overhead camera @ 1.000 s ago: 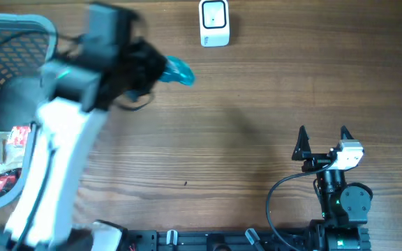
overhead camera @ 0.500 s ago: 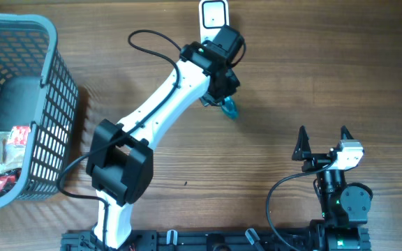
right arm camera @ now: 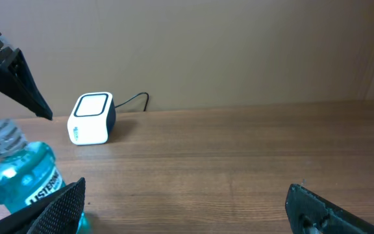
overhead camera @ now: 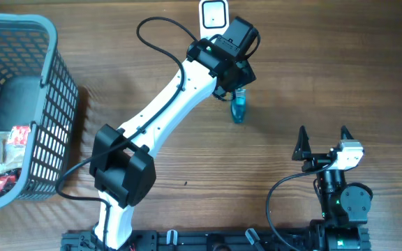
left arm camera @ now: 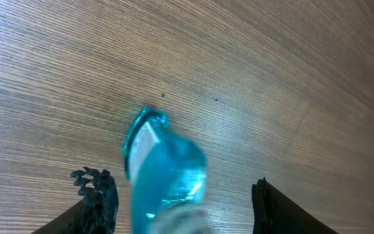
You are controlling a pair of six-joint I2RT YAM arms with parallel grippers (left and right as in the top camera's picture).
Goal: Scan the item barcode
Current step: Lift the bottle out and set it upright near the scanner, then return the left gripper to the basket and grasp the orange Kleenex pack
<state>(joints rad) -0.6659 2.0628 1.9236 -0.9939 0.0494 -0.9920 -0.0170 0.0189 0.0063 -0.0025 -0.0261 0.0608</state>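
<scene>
The item is a blue mouthwash bottle (overhead camera: 239, 110) with a grey cap. In the right wrist view the bottle (right arm camera: 24, 179) leans steeply to the left, its label facing that camera. The white scanner (overhead camera: 214, 14) sits at the table's far edge, just up and left of the bottle. My left gripper (overhead camera: 236, 93) hovers over the cap, open. In the left wrist view the bottle (left arm camera: 164, 175) lies between the fingers, with a wide gap on the right side. My right gripper (overhead camera: 323, 136) rests open near the front right, with nothing in it.
A grey mesh basket (overhead camera: 54, 42) stands at the left edge with snack packets (overhead camera: 5, 150) inside. The scanner (right arm camera: 91, 119) has a cable running back along the wall. Bare wooden tabletop lies between the bottle and the right gripper (right arm camera: 187, 201).
The left arm swung from beside the basket to the scanner, carrying the bottle. Its jaws then widened, and the bottle now leans steeply just below the scanner. The right arm stayed still.
</scene>
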